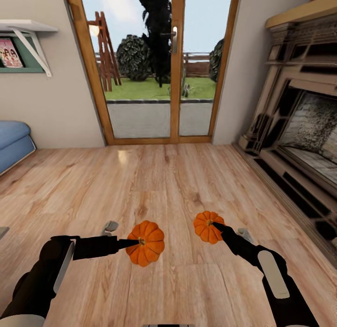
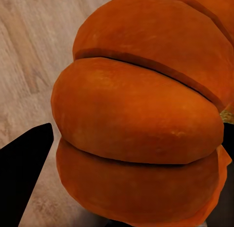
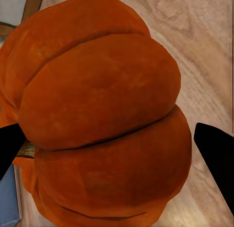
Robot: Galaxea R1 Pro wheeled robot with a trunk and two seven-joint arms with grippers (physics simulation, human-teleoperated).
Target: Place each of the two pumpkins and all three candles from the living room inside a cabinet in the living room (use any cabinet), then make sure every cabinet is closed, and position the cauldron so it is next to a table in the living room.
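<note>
Pumpkins are both in our jaws: larger pumpkin (image 1: 145, 243) clamped left, smaller pumpkin (image 1: 208, 226) clamped right. Carrying step; next we must find the cabinet.

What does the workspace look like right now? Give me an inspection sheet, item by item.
Surface: wooden plank floor, bare ahead of the robot.
Job's things: larger pumpkin in the left gripper; smaller pumpkin in the right gripper; both held above the floor.
Clutter: nothing seen.
Grippers: each shut on its pumpkin.
Cables: nothing seen.
Surroundings: glass patio doors ahead, dark fireplace surround to the right, blue sofa and wall shelf to the left.
</note>
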